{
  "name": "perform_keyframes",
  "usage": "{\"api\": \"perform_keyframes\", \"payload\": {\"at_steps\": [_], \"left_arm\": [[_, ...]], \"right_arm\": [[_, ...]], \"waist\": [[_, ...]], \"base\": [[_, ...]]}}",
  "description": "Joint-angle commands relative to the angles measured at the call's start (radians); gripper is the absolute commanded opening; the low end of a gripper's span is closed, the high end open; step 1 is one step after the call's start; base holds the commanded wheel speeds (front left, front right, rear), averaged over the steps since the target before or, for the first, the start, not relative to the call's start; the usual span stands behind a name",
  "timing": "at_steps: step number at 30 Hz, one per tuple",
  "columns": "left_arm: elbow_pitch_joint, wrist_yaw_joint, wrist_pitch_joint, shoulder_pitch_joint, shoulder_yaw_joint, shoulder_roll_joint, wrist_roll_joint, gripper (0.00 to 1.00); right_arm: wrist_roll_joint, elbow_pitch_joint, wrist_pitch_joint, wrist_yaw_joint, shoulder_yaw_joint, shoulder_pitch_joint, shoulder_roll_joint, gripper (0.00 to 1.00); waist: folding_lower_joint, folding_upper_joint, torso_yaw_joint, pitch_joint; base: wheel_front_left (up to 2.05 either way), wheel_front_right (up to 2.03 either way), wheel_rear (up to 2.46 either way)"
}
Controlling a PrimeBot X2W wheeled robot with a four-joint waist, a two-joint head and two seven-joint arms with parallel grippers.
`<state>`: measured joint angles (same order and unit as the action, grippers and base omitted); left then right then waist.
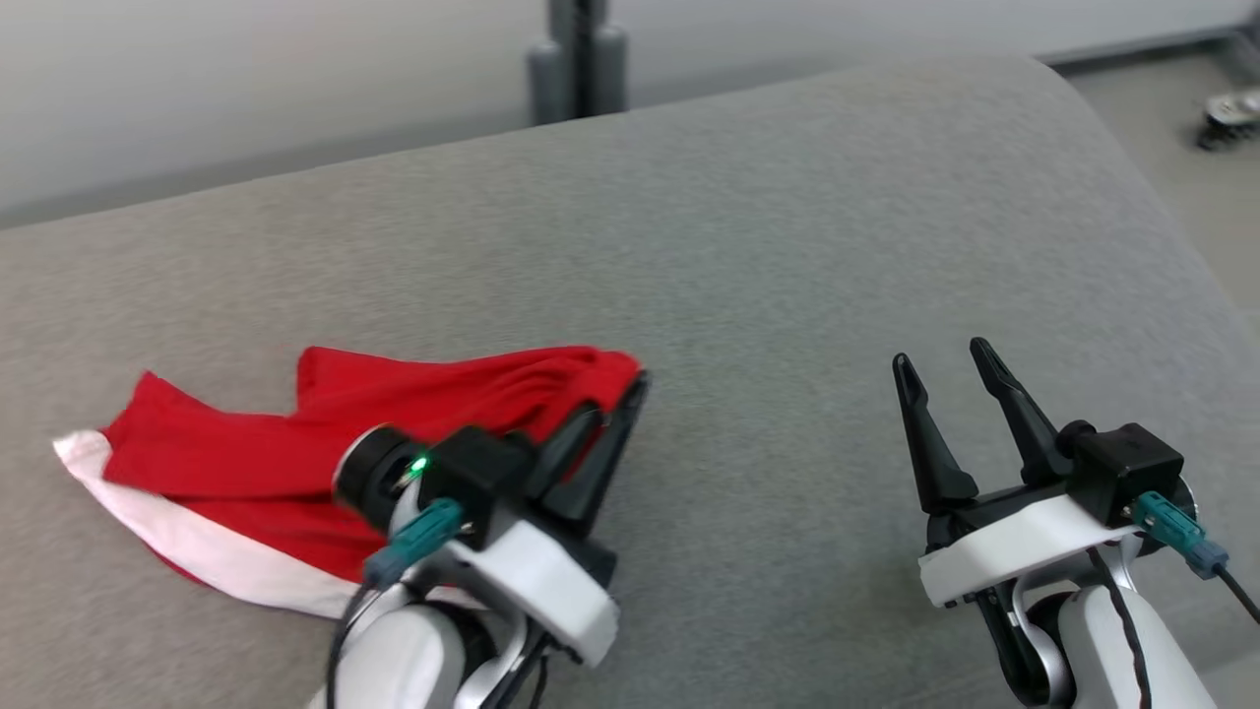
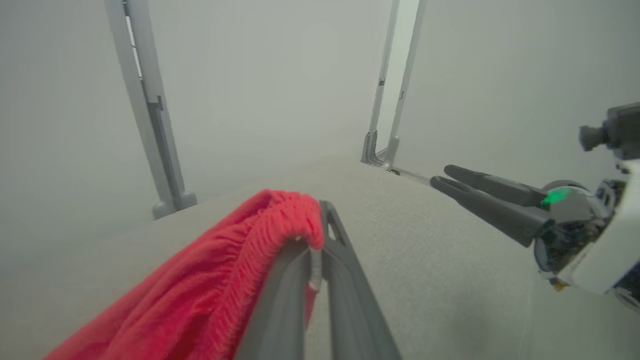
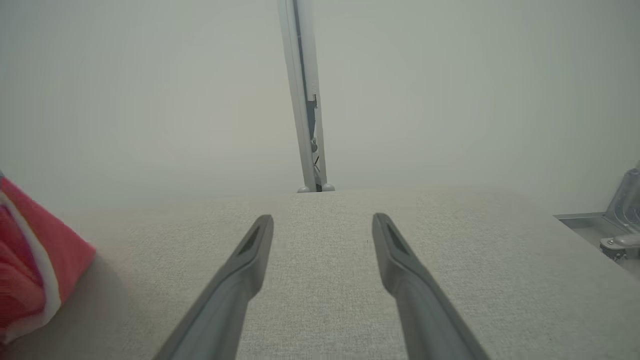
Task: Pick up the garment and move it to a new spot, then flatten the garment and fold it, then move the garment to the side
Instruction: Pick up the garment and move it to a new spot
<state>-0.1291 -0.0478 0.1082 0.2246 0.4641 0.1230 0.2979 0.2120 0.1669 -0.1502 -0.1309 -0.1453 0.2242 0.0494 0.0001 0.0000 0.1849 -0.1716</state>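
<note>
Your red garment [image 1: 256, 463] [image 2: 200, 280] [image 3: 30, 270] with its white band lies bunched on the near left part of the grey fabric-covered bench [image 1: 787, 246]. Your left claw [image 1: 620, 394] [image 2: 315, 235] is clamped shut on the ribbed red hem at the garment's right end. The rest of the cloth trails toward the bench's left edge, with the white band on the near side. Your right claw [image 1: 940, 354] [image 3: 322, 220] [image 2: 441, 175] hovers well apart over the near right part, fingers spread wide, holding nothing.
</note>
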Motion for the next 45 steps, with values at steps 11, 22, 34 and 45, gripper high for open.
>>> {"api": "perform_keyframes", "payload": {"at_steps": [11,22,34,45], "left_arm": [[0.151,-0.054,0.007,0.248,0.098,-0.041,-0.010,0.00],[0.464,-0.066,0.005,0.357,0.088,-0.034,0.019,0.50],[0.456,-0.059,-0.058,0.295,0.116,-0.022,0.045,1.00],[0.346,0.077,-0.217,0.159,-0.044,0.047,0.094,1.00]], "right_arm": [[0.068,0.029,-0.052,0.000,-0.061,0.040,0.002,1.00],[0.111,0.083,-0.097,0.000,-0.093,0.073,0.003,1.00],[0.072,0.128,-0.108,0.000,-0.046,0.081,0.004,1.00],[0.021,0.117,-0.087,0.000,0.033,0.058,0.004,1.00]], "waist": [[-0.0001,0.0000,0.282,-0.150],[-0.0001,0.0000,0.293,-0.208],[-0.0001,0.0000,0.149,-0.139],[-0.0001,0.0000,-0.011,-0.066]], "base": [[0.00,0.00,0.00],[0.00,0.00,0.00],[0.00,0.00,0.00],[0.00,0.00,0.00]]}}
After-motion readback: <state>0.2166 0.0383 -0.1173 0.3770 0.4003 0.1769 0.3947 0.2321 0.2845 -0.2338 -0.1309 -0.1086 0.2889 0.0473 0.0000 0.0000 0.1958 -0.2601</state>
